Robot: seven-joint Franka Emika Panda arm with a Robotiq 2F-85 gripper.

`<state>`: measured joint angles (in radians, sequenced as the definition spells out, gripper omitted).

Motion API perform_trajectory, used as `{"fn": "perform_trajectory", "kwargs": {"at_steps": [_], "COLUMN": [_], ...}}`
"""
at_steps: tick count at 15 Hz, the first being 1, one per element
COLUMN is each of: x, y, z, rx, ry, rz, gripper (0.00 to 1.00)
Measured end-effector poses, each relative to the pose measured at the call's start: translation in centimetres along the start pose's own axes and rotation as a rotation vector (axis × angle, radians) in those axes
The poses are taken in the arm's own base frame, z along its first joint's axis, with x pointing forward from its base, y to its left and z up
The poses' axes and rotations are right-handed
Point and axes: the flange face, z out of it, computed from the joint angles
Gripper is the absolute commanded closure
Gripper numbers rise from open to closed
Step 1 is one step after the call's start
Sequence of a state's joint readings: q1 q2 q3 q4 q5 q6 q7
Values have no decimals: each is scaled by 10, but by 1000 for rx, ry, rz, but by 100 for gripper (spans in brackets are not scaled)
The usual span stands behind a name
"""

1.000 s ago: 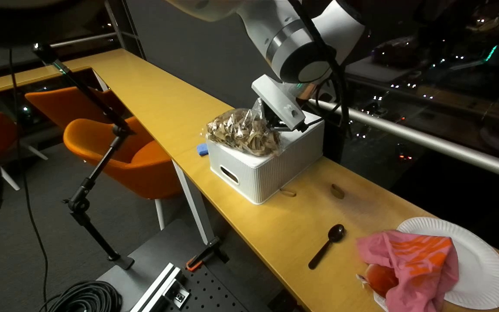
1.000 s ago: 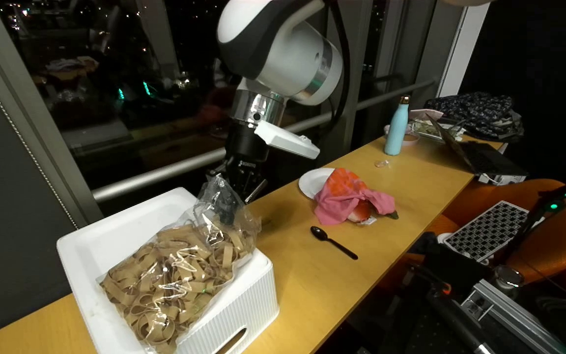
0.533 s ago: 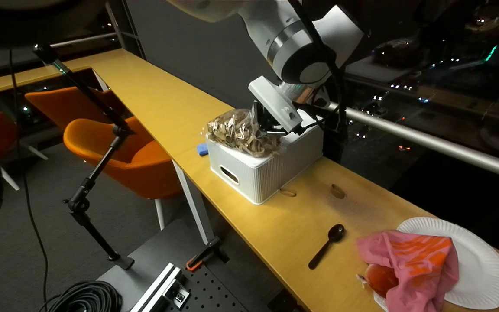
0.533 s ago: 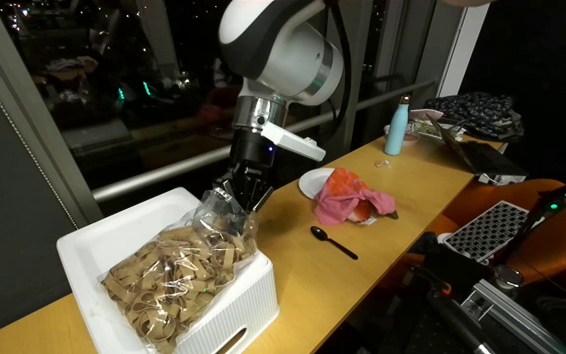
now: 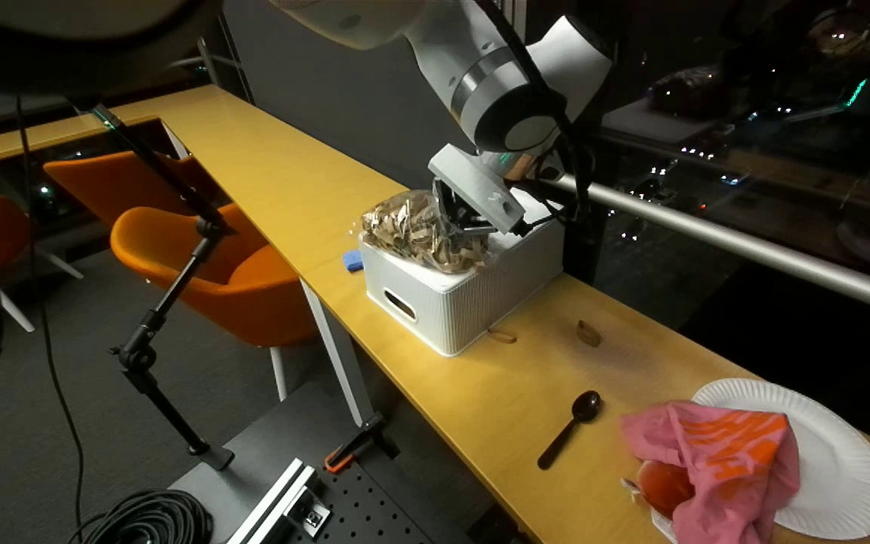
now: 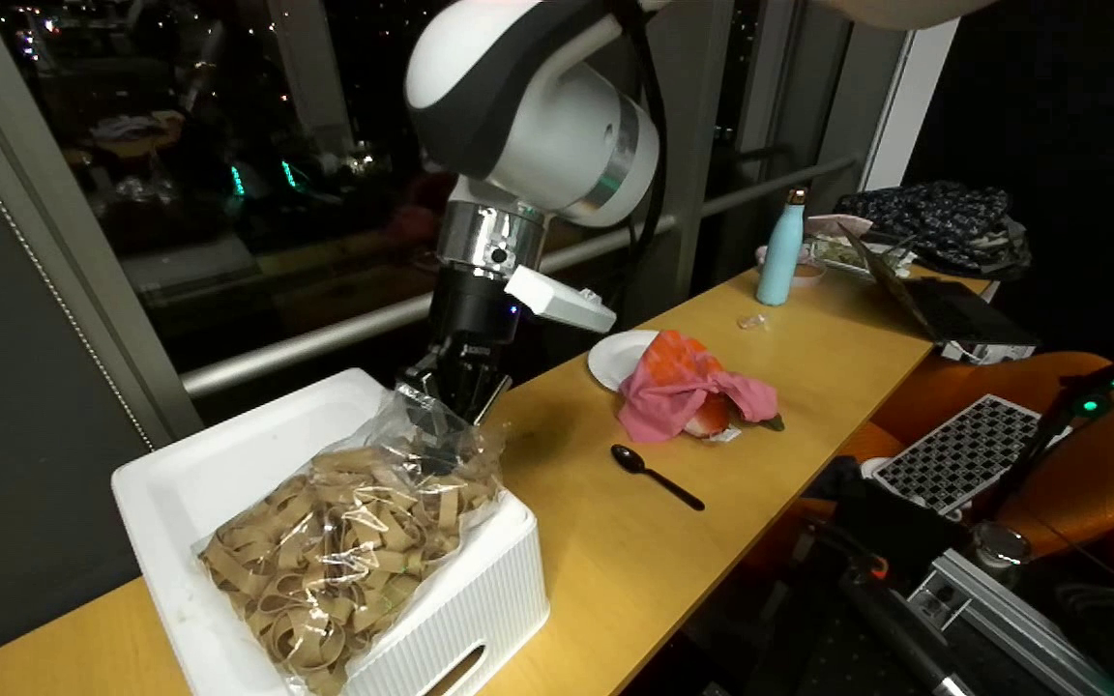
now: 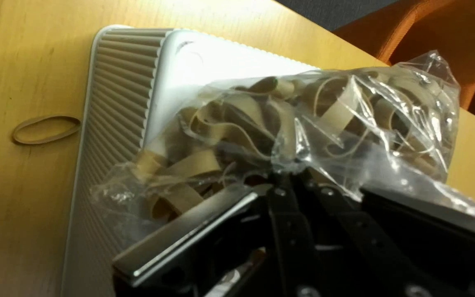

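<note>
Wrist view: see gripper (image 7: 303,181), jaws drawn close together, tips buried against clear plastic of bag (image 7: 344,136) packed with tan bands (image 7: 200,163). Plastic puckered right at tips; can't tell whether fully closed, or whether pinching plastic or just pressing on it. Bag lying on top of white ribbed box (image 7: 118,95). Spot loose band (image 7: 39,142) on table (image 7: 27,62), just beside box wall.

In an exterior view: same contact, at one end of bag. Find what looks like second loose band (image 5: 588,333) farther along table, then black spoon (image 5: 584,408), pink-orange cloth (image 5: 737,446) partly over white plate (image 5: 850,483). Blue item (image 5: 353,261) near box.

In an exterior view: plastic peaked up around or in front of fingertips, can't tell which. Light-blue bottle (image 6: 782,253) and open laptop (image 6: 934,309) far down table.

Progress: would call it mid-handling. Contact with bag made; neither lifted off box nor backed away from. Nearly all bands inside plastic, two apparently out on table, none seen raised at tips.
</note>
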<state>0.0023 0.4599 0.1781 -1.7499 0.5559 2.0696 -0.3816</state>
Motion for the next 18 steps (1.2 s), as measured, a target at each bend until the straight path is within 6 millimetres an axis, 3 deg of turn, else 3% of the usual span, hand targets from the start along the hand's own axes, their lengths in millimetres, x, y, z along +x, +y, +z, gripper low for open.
{"fn": "perform_trajectory", "kwargs": {"at_steps": [4, 8, 10, 12, 14, 15, 16, 18], "x": [4, 4, 4, 5, 7, 8, 10, 11], "y": [-19, -25, -22, -18, -16, -15, -14, -14], "z": [8, 13, 18, 23, 26, 27, 27, 28], "rx": [-5, -5, -5, -5, -7, -7, -8, -8], "ry": [8, 5, -2, -10, -13, -14, -14, -13], "rz": [-76, -107, -109, -108, -110, -110, -110, -111], "gripper": [32, 24, 32, 47, 46, 54, 71, 81]}}
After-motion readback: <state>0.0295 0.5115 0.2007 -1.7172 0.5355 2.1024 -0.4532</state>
